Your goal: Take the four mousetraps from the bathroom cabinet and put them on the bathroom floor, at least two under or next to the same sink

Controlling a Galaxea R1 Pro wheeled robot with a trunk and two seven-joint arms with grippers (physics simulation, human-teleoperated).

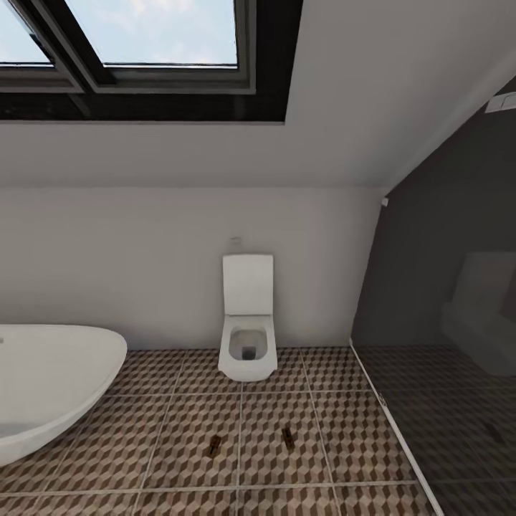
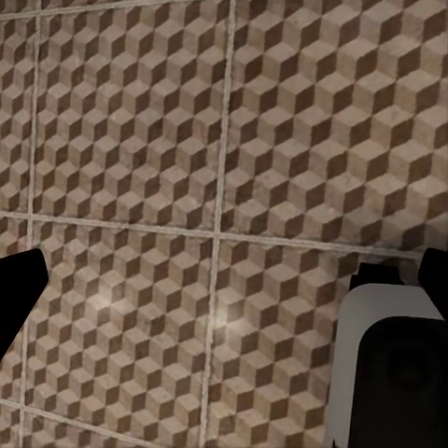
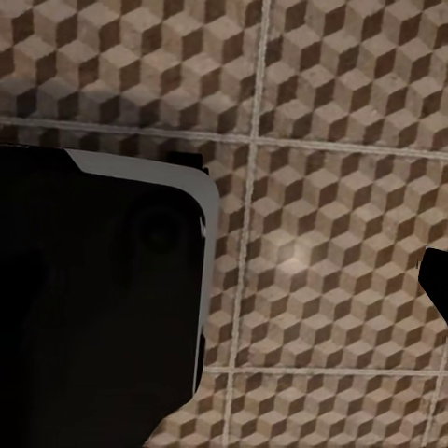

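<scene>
Two mousetraps lie on the cube-patterned bathroom floor (image 1: 344, 437) in front of the toilet, one (image 1: 214, 446) to the left and the other (image 1: 287, 438) to the right, about a tile apart. The cabinet and the sink are out of view. My left gripper (image 2: 224, 280) is open over bare tiles, its dark fingertips (image 2: 19, 289) at the picture's two sides with nothing between them. My right gripper (image 3: 224, 280) also hangs over bare tiles, one fingertip (image 3: 435, 280) at the picture's edge, standing wide as when open.
A big oval white tub (image 1: 50, 380) fills the left. A white wall-hung toilet (image 1: 248, 337) stands at the back wall. A dark glass partition (image 1: 444, 344) closes off the right. A sloped ceiling with a skylight (image 1: 143, 43) is above. A dark, pale-edged robot part (image 3: 93, 299) shows below both wrists.
</scene>
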